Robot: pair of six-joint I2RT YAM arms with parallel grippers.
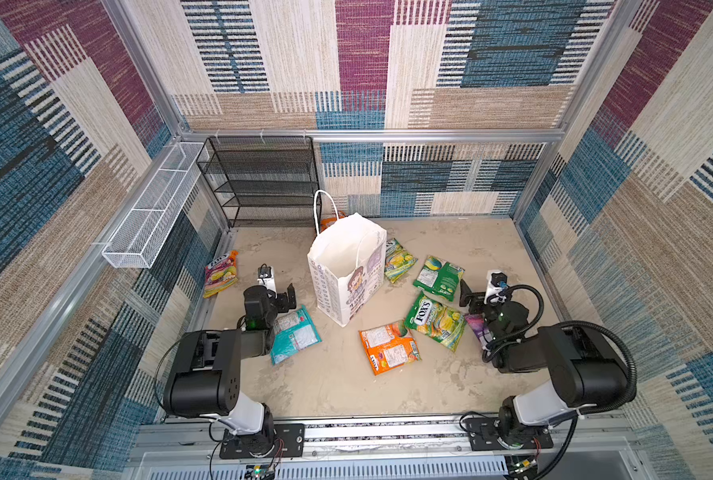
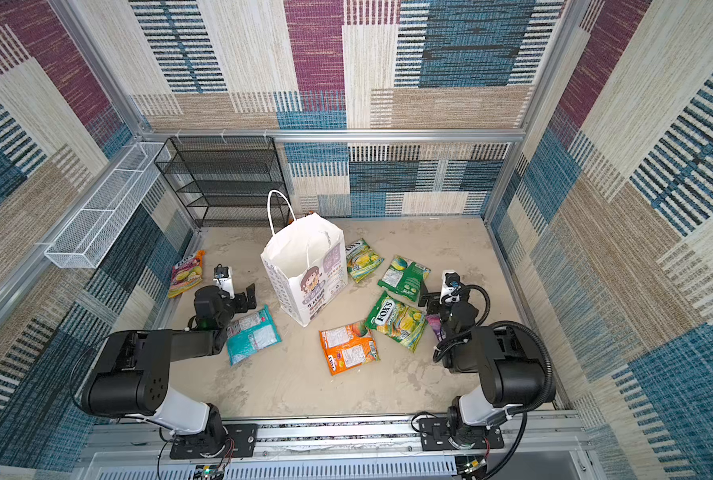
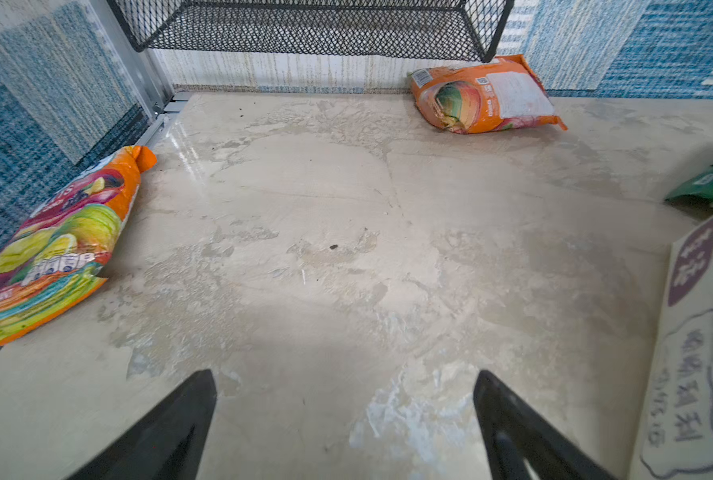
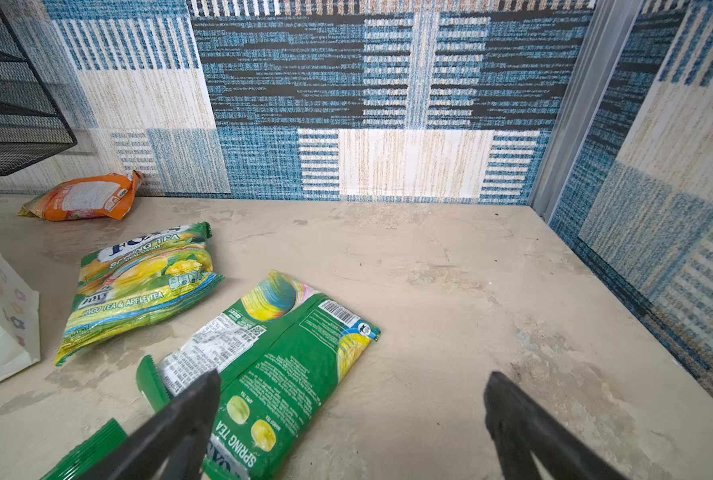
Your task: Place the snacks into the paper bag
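My left gripper (image 3: 344, 372) is spread wide with nothing between the jaws, low over bare table (image 1: 338, 386). My right gripper (image 4: 352, 376) is wide and empty too. 1 finger sits over the edge of the dark green pouch (image 4: 280, 365); can't tell if it touches. My read: no pick begun yet.

The paper bag (image 1: 346, 270) stands upright mid-table between my 2 arms, mouth open upward, 1 cord handle raised at the back. That likely lets either arm drop in from above. From the top views the inside looks empty.

8 snacks are visible, all outside the bag:
- teal pouch (image 1: 296, 334), just beside my left arm
- pink-yellow pouch (image 1: 220, 274), at the left wall
- orange pouch (image 1: 388, 347), in front of the bag
- FOX'S green pouch (image 1: 436, 320), near it
- yellow-green pouch (image 1: 398, 259), just beside the bag
- purple pouch (image 1: 477, 326), half hidden under my right arm
- 2nd orange pouch (image 3: 488, 97), behind the bag at the back wall

They are scattered on both sides, so I'd guess each arm takes its own share.

The surface is beige, mottled and glossy. A black mesh rack (image 1: 263, 183) stands back-left, and a white wire basket (image 1: 151, 212) hangs on the left rail. The walls are patterned blue, beige and plum.
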